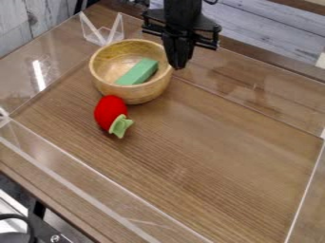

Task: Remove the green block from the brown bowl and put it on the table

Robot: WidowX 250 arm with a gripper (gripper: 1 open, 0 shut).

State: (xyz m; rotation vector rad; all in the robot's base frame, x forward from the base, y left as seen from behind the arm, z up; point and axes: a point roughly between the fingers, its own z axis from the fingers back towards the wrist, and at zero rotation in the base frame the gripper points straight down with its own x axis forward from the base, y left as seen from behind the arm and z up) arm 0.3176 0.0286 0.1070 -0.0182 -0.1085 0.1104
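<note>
Black gripper [181,63] closed, empty, beside round tan wooden bowl [112,88] near glossy wood-grain table's [229,142] far edge; flat mint-green block [140,71] inside (risk: closed fingers nudging rim, bowl tipping).

We see a lab test bench: a table [216,133] fenced by clear plastic walls [51,52].

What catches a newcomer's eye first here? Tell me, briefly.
The black pincer hangs shut, pointing down at the right rim of the bowl, upper left on the table. Inside the bowl lies the green block. Just below the bowl, a red toy with a green stem rests on the wood.
</note>
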